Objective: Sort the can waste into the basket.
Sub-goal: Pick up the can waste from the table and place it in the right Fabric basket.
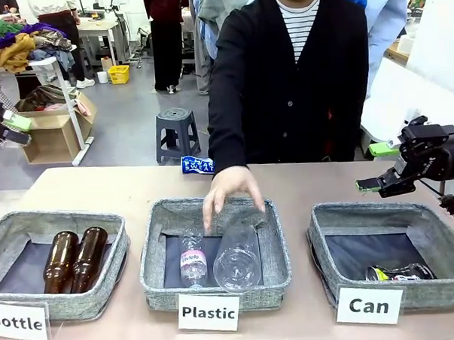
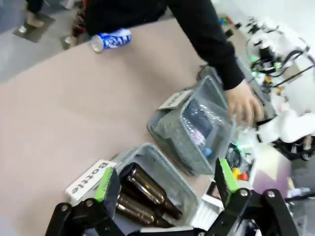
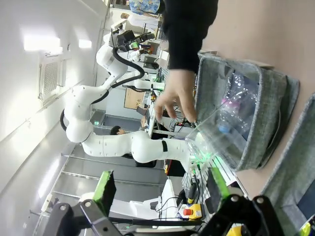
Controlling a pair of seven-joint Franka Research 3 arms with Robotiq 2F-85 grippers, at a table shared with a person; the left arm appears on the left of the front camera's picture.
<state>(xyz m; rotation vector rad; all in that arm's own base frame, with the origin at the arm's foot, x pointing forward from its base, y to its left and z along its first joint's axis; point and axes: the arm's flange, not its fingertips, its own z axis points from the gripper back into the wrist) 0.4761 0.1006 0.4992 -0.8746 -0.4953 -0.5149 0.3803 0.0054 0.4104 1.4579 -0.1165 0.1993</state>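
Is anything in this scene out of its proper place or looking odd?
Yes. The blue and white can lies on its side near the far edge of the table, outside every basket. The dark can already sits in the Can basket, so this one looks left unsorted.

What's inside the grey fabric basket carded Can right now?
One crushed dark can with green-yellow marks lies at the front right of the grey fabric basket carded Can; the rest is bare dark base. The front wall covers the can's lower edge.
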